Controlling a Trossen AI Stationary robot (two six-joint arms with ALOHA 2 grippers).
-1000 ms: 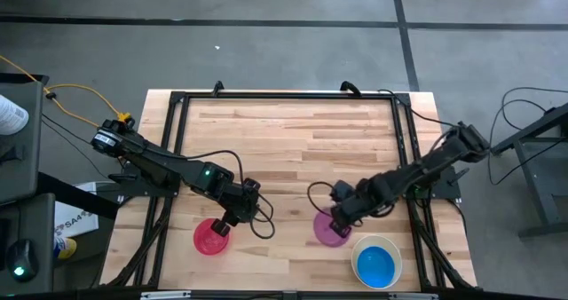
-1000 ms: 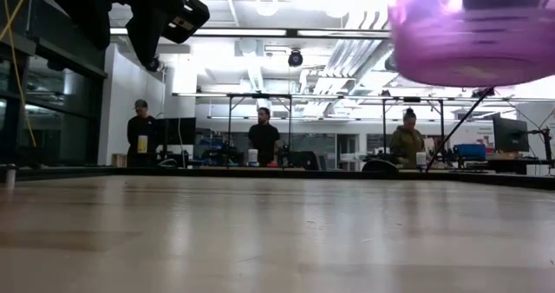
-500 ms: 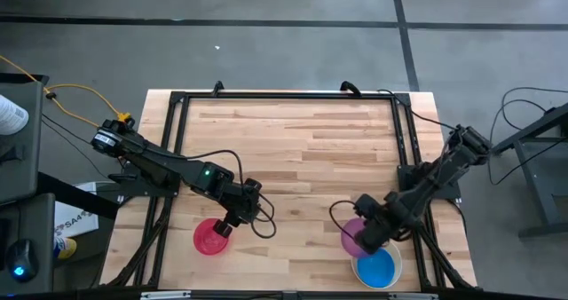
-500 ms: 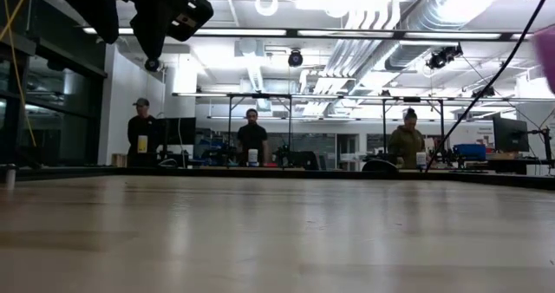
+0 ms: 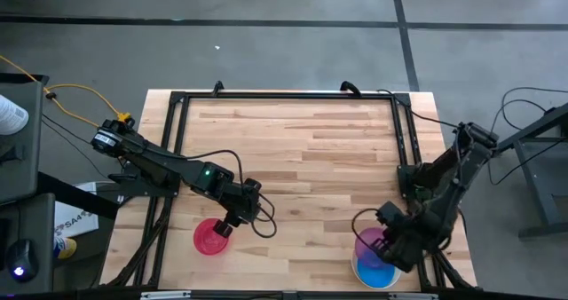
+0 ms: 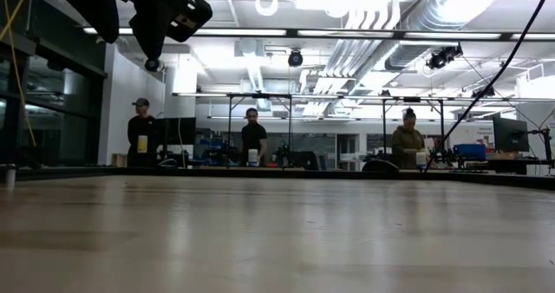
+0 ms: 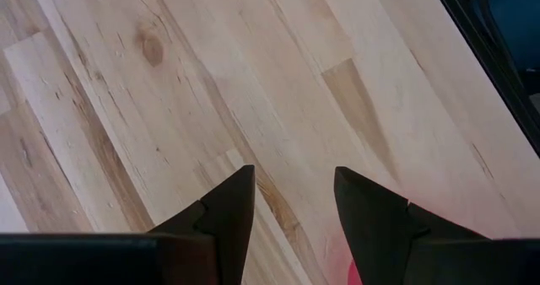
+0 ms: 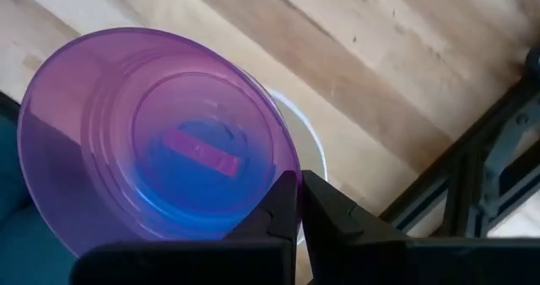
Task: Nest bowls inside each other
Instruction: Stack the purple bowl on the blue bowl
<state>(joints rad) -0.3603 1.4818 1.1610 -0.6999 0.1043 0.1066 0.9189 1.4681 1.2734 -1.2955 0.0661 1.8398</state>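
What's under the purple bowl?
The purple bowl, pinched at its rim by the right pincer, hangs over the blue bowl, whose blue shows through it. A white rim peeks out beside it. The rest underneath is covered.

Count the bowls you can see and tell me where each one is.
4 clearly: pinkish-red bowl under the left gripper; purple bowl held by the right gripper; blue bowl beneath it; cream-white bowl around the blue one. Others may be hidden.
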